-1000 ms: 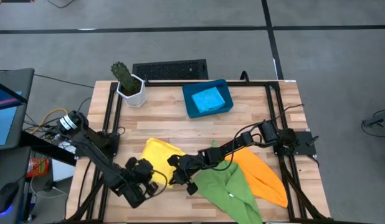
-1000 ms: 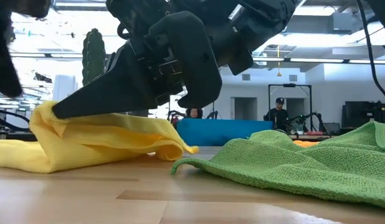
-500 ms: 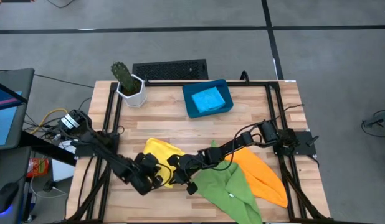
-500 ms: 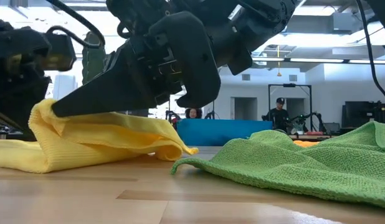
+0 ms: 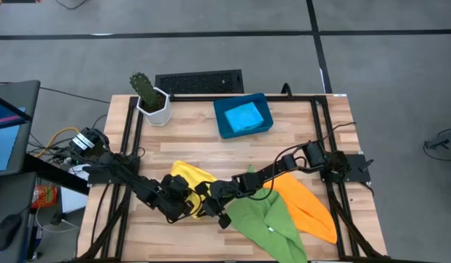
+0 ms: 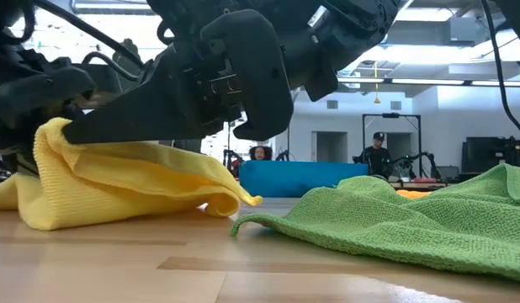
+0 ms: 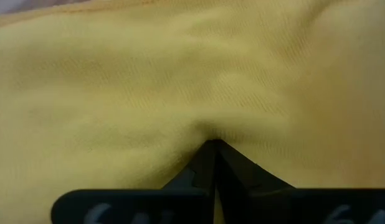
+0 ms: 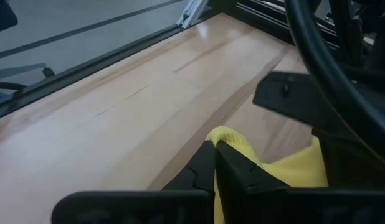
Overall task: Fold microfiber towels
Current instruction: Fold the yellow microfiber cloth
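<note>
The yellow microfiber towel (image 5: 187, 177) lies bunched on the table left of centre, with both grippers at its near part. My right gripper (image 8: 215, 144) reaches in from the table's right and is shut on a raised bit of the towel (image 6: 117, 181). My left gripper (image 7: 212, 146), come in from the table's left, is shut, its tips against the yellow cloth. The green towel (image 5: 269, 218) and the orange towel (image 5: 307, 204) lie crumpled to the right. A folded light blue towel (image 5: 244, 115) lies in the dark-blue tray (image 5: 222, 130). My left gripper pushes its shut fingertips (image 7: 205, 163) into the yellow towel's side (image 7: 208, 127), and the cloth dents around them. Which part of the towel that is cannot be told. My right gripper pinches a raised fold of the yellow towel (image 8: 228, 135) between its two fingertips, slanting down from the table's right. That fold (image 6: 56, 133) stands lifted while the remaining cloth sags onto the table.
A potted cactus (image 5: 147, 95) stands at the far left corner, with a dark keyboard (image 5: 200, 80) beyond the far edge. Black frame rails (image 5: 326, 139) run along the table's sides. Bare wood (image 5: 189, 139) shows between the tray and the yellow towel. People stand in the room behind.
My left gripper has come down and moved from the near left toward the yellow towel until its shut tips meet the cloth. The towel's left part, flat on the table before, still lies mostly flat. The right gripper has kept its hold.
</note>
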Robot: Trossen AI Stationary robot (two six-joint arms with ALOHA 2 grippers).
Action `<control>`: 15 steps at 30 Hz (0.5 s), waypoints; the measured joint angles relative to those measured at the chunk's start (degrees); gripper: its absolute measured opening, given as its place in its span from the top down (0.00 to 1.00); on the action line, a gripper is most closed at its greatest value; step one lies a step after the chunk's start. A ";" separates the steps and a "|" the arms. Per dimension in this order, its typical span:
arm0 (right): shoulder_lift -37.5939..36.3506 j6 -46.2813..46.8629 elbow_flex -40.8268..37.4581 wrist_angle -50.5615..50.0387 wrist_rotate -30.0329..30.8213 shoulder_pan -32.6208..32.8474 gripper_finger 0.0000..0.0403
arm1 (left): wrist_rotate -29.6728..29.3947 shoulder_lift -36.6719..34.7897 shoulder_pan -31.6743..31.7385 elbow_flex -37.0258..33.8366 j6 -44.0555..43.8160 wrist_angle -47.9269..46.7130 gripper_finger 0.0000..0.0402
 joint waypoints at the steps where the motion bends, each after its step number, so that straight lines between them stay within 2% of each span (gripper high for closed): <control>1: 0.00 0.00 0.00 0.09 0.00 -0.02 0.93 | -0.01 0.00 0.19 0.00 0.01 0.00 1.00; 10: 6.38 2.77 4.17 -1.13 -1.37 0.00 0.93 | 2.40 0.02 0.33 0.11 1.83 4.11 1.00; 15: 6.32 3.32 6.45 -4.12 0.14 -0.38 0.93 | 5.39 0.02 0.11 0.12 1.84 5.04 1.00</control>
